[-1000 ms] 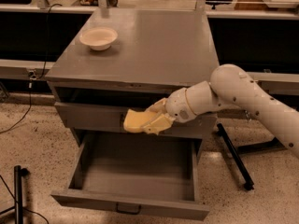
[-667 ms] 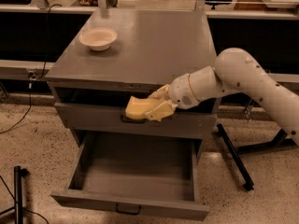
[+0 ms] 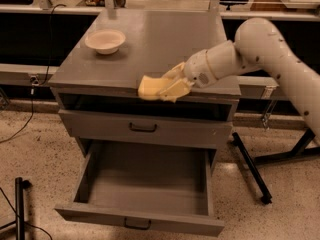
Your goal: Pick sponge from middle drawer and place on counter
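The pale-yellow sponge (image 3: 150, 87) is held in my gripper (image 3: 169, 86), right at the front edge of the grey counter (image 3: 160, 39), at about the height of its top. The gripper's cream fingers are shut on the sponge's right part, and the white arm reaches in from the right. The middle drawer (image 3: 145, 181) is pulled wide open below, and its inside looks bare. Its dark handle (image 3: 137, 224) shows on the front.
A cream round bowl (image 3: 105, 40) stands on the counter's back left. A closed grey drawer (image 3: 143, 128) sits above the open one, with a dark gap over it. A black stand leg (image 3: 252, 169) lies on the floor at the right. Cables run at the left.
My gripper has lifted the sponge from in front of the upper drawer up to the counter's front edge and a little to the right. The drawer has stayed open.
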Robot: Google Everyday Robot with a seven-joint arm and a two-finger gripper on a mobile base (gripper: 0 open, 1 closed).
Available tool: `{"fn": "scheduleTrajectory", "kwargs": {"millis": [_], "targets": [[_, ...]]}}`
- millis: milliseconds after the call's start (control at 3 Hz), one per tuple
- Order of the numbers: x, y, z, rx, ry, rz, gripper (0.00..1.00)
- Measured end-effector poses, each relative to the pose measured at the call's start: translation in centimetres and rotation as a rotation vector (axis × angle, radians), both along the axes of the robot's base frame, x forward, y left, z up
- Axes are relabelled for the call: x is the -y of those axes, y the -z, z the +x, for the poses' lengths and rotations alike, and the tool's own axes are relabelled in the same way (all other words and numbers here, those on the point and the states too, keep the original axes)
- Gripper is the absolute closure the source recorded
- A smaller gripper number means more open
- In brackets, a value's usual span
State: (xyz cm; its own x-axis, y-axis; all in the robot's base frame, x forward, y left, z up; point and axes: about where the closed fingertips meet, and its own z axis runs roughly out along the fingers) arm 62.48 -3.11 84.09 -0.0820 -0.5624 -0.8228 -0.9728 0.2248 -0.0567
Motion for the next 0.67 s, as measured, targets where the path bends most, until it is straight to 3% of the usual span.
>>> {"fn": "scheduleTrajectory", "kwargs": {"millis": [333,667], "targets": [[2.7,-2.7,1.6,0.033,0.055,0.002,1.0],[6.6,-4.0,2.6,0.043,0.206,-0.028,1.0]]}}
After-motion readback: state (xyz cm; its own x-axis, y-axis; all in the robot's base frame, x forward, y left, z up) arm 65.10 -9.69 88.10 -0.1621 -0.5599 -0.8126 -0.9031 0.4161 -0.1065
